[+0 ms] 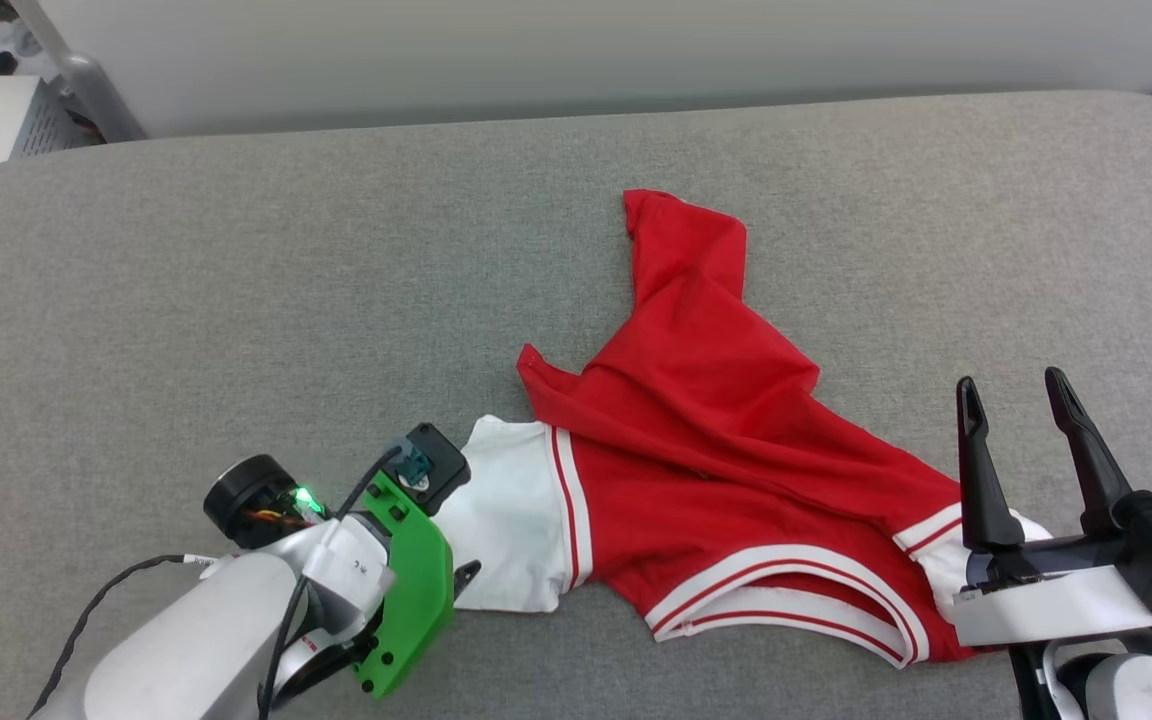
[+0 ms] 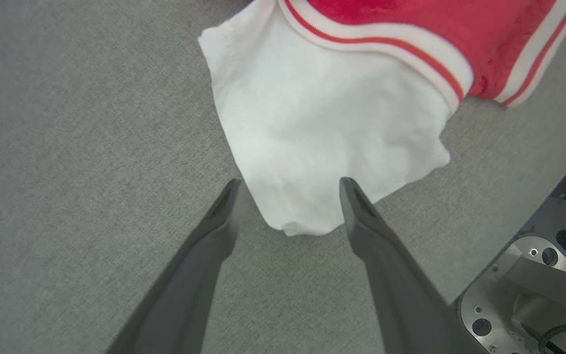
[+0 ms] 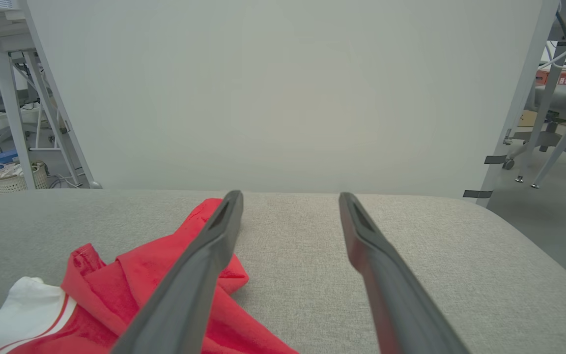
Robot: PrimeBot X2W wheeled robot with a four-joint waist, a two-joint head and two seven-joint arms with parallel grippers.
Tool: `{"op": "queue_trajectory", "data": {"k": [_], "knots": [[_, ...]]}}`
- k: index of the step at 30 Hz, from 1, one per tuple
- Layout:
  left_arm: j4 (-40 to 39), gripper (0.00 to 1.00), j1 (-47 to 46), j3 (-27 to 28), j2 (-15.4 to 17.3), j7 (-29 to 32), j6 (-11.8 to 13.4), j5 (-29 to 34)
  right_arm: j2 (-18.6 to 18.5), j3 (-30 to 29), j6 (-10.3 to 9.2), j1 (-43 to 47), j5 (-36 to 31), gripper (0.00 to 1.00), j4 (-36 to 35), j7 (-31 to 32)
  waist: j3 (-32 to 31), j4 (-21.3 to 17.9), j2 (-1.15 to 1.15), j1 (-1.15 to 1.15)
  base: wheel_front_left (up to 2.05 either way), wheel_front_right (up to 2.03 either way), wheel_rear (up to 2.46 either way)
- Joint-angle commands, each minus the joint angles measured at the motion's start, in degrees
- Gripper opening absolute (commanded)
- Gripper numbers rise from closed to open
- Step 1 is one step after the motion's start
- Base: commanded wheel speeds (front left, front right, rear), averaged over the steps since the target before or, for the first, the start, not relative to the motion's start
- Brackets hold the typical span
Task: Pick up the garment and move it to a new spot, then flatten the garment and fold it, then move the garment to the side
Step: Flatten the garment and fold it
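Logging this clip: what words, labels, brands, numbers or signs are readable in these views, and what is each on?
No text can be read in any view.
Red jersey T-shirt with white sleeves and striped trim: no lettering shows on the crumpled cloth as it lies.
Orange box in the background of the right wrist view: any marking is too blurred to read.

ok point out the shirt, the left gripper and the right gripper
shirt [image 1: 716, 400]: head view, on the red body cloth
left gripper [image 2: 289, 181]: left wrist view, midway between its two spread fingertips
right gripper [image 1: 1010, 377]: head view, midway between its two spread fingertips
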Motion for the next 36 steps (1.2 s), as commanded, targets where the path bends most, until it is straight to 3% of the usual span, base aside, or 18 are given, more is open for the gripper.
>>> {"op": "queue_trajectory", "data": {"k": [1, 17, 18, 19, 24, 28, 31, 36], "knots": [[0.5, 1.0, -1.4, -1.2, 0.9, 0.2, -0.1, 0.0, 0.1, -0.1, -0.03, -1.1, -0.3, 1.0, -0.2, -0.3, 1.4, -0.9, 0.0, 0.0, 0.0, 0.0, 0.0], [11.2, 1.0, -3.4, -13.3, 1.3, -3.8, -0.2, -0.4, 0.4, 0.6, -0.03, -3.5, -0.9, 1.0, 0.1, -0.3, 5.4, -2.4, 0.0, 0.0, 0.0, 0.0, 0.0], [11.6, 0.58, -3.6, -13.8, 1.3, -4.0, -0.2, -0.1, 0.4, 0.7, -0.03, -3.5, -0.9, 1.0, 0.2, -0.3, 5.3, -2.4, 0.0, 0.0, 0.0, 0.0, 0.0], [12.2, 0.0, -4.0, -14.6, 1.2, -4.9, -0.2, 0.2, 0.4, 0.7, -0.03, -3.6, -0.9, 1.0, 0.3, -0.3, 5.1, -2.3, 0.0, 0.0, 0.0, 0.0, 0.0], [13.8, 0.0, -5.2, -16.3, 1.2, -7.8, -0.2, -0.6, 0.1, 0.5, -0.03, -3.2, -0.9, 1.0, 0.8, -0.3, 3.7, -1.8, 0.0, 0.0, 0.0, 0.0, 0.0], [14.3, 0.0, -6.6, -14.7, 1.9, -11.1, 0.1, -1.0, -0.2, 0.0, -0.03, -2.5, -0.7, 1.0, 0.9, -0.3, 2.5, -1.2, 0.0, 0.0, 0.0, 0.0, 0.0], [15.5, 0.0, -8.4, -10.8, 4.5, -15.2, 2.1, -1.6, -0.7, -0.6, -0.03, -2.3, -0.5, 1.0, 0.8, -0.3, 1.8, -0.7, 0.0, 0.0, 0.0, 0.0, 0.0], [18.8, 0.0, -8.8, -8.4, 7.0, -17.1, 3.3, -2.8, -1.4, -1.1, -0.03, -2.3, -0.4, 1.0, 1.2, -0.3, 1.4, -0.6, 0.0, 0.0, 0.0, 0.0, 0.0]]}}
